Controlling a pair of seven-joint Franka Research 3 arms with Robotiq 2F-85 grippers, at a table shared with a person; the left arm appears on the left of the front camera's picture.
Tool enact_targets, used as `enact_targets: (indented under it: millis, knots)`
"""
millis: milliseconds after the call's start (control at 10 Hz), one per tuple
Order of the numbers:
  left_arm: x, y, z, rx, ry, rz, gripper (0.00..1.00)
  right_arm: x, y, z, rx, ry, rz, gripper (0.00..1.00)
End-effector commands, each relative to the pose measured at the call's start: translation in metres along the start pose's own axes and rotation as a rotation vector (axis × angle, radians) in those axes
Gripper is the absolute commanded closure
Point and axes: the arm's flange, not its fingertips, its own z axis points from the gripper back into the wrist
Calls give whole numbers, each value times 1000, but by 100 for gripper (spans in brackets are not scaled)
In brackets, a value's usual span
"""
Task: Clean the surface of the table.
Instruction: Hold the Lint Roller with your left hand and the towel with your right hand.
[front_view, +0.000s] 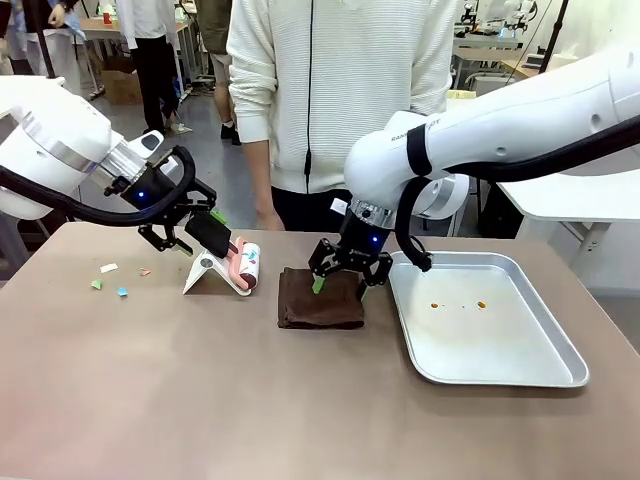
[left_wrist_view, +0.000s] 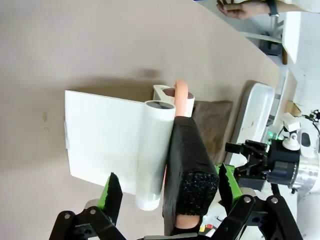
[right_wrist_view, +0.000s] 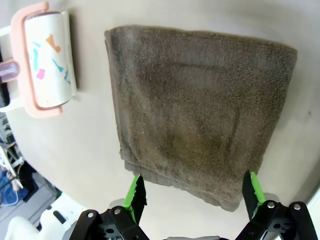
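Both grippers have their green-padded fingers spread wide, and neither is closed on anything. In the left wrist view, the left gripper (left_wrist_view: 169, 192) sits astride the black handle (left_wrist_view: 187, 165) of a lint roller (left_wrist_view: 181, 95), which leans on a white stand (left_wrist_view: 100, 140). The handle and the stand's white tube lie between the open fingers. In the right wrist view, the right gripper (right_wrist_view: 194, 192) hangs over a folded brown cloth (right_wrist_view: 200, 110), whose near edge lies between its two fingers.

The taupe-brown table (front_view: 200, 400) carries all of this. The roller stands left of centre, the cloth sits in the middle, and a silver metal tray (front_view: 500, 380) lies just right of the cloth. The tray holds a few small brown specks (front_view: 480, 303).

The front view also shows small paper scraps (front_view: 108, 268) on the tabletop, left of the roller, and a person (front_view: 330, 90) in a white top at the far edge. The right wrist view shows coloured bits (right_wrist_view: 52, 42) stuck to the roller's white roll.
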Motion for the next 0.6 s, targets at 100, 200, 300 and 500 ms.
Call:
enact_targets:
  millis: [100,200,300,500]
  knots:
    - [4,7,9,-155,64,-47,0,12,6,-4,-48,46,-41,0]
    - [5,10,15,-149,43,-45,0,13,7,-8,-48,58,-36,0]
    - [5,13,20,-155,34,-47,0,15,8,-11,-53,69,-35,0]
    - [4,17,25,-163,23,-69,0,18,6,-13,-45,90,-57,0]
